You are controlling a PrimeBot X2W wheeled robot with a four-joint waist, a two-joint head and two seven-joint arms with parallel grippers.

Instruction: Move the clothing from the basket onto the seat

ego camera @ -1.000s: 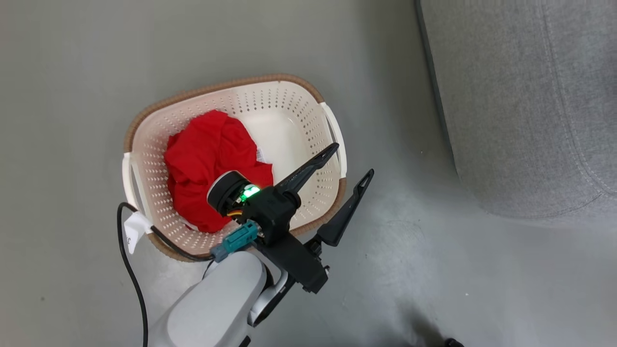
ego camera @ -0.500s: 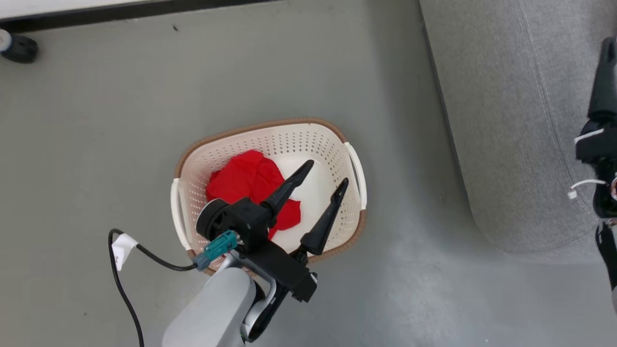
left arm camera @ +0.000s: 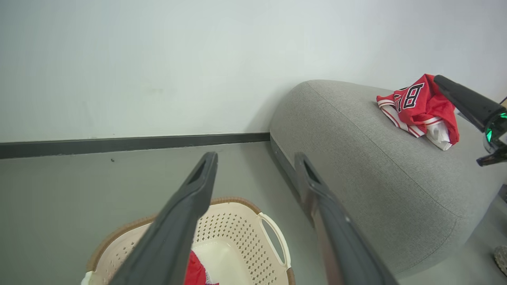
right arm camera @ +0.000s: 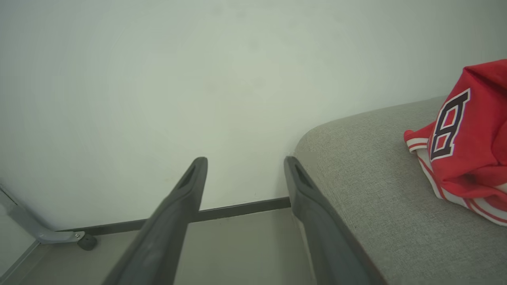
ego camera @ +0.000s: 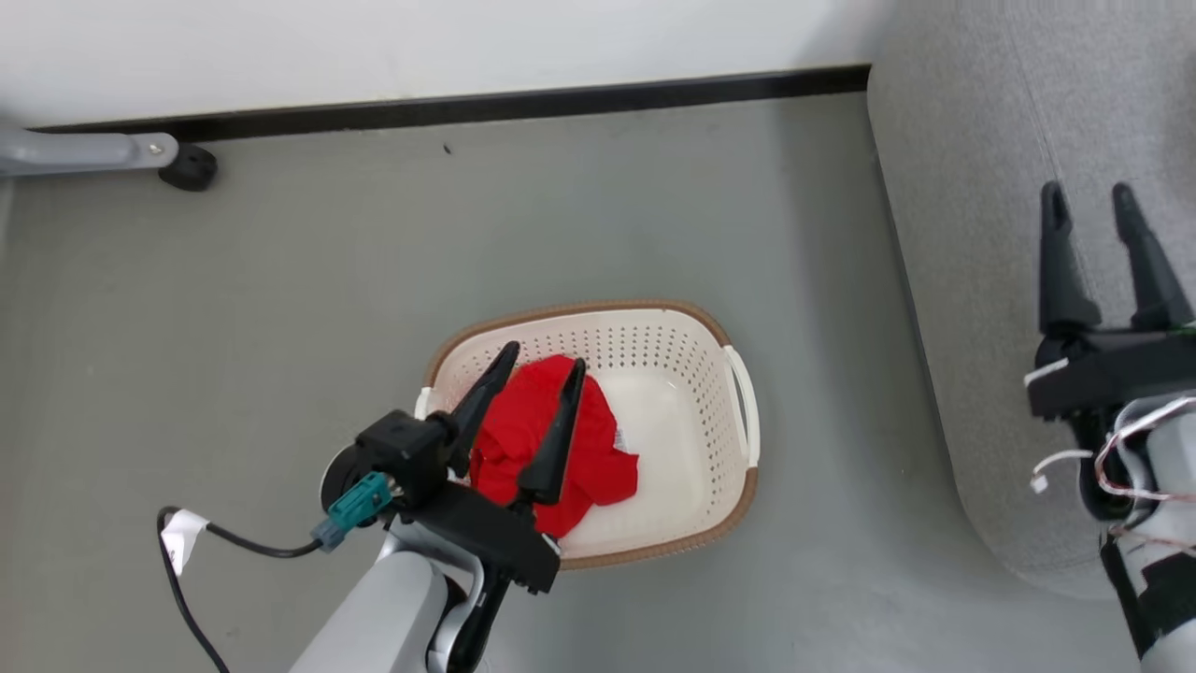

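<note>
Red garment point(ego camera: 598, 458): crumpled in the basket's point(ego camera: 673, 346) 9 o'clock half in the head view, heap running roughly 11 to 5 o'clock; no clear front or top to the bundle.
Jersey point(left arm camera: 420, 103): already on the sofa point(ego camera: 972, 234), at 2 o'clock in the left wrist view, bunched, number panel facing the camera; long axis hard to judge.
Basket: on the floor point(ego camera: 280, 327) just beside the sofa, long axis about 9 to 3 o'clock, handles at the two ends.
Left pincer point(ego camera: 544, 356): above the red garment, fingers moderately wide and holding nothing, pointing toward 1 o'clock; rising and drawing away from the heap, to the left.
Right pincer point(ego camera: 1088, 190): over the sofa at 3 o'clock, fingers wide apart and empty, pointing to 12 o'clock; likely parked clear of the basket.
Progress: about halfway by this layout, one piece on the sofa and one left in the basket.
Next move: the left pincer carries on off to the left of the basket, open and empty.
</note>
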